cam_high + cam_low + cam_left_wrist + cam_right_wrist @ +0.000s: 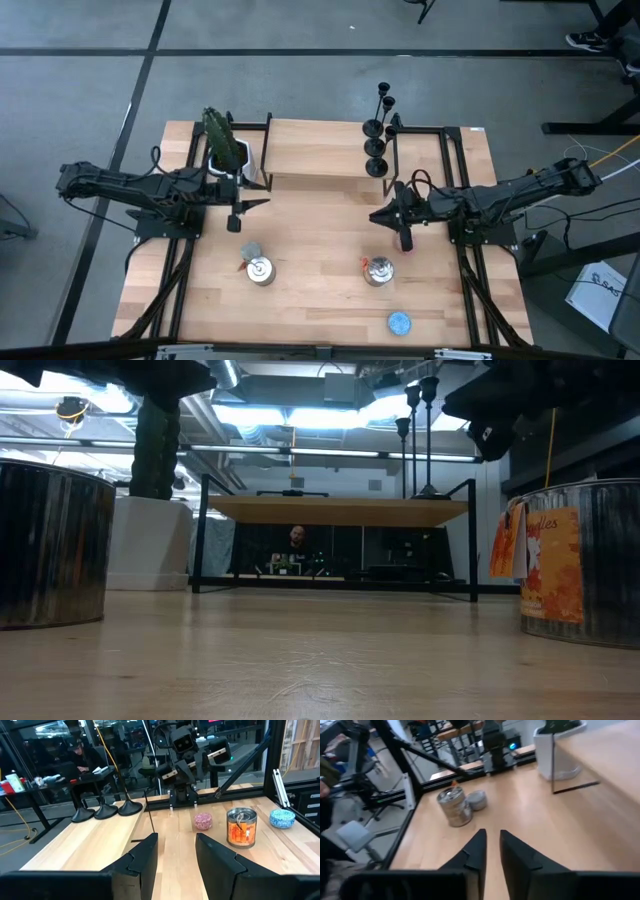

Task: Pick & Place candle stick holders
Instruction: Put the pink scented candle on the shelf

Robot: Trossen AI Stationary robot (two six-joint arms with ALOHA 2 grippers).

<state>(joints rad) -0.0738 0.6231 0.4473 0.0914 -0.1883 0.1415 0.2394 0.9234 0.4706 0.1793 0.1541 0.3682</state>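
My right gripper (384, 216) hangs over bare wood with its fingers (476, 851) parted only narrowly and nothing between them. Just off its tip, toward the table's front edge, I see a silver tin with an orange label (378, 271), and further on a small blue round thing (399, 322). Behind the right gripper, on the raised shelf (310, 150), three candle stick holders (377, 146) stand upright in a row, bases close together, the nearest one only a short way from the gripper.

Across the table my left gripper (252, 205) faces it, fingers (144, 861) set a moderate gap apart and holding nothing. Toward the front edge from it lies a second silver tin (260, 270) with a small grey disc (251, 250) touching it. Close behind it stands a white pot with a green plant (225, 150).
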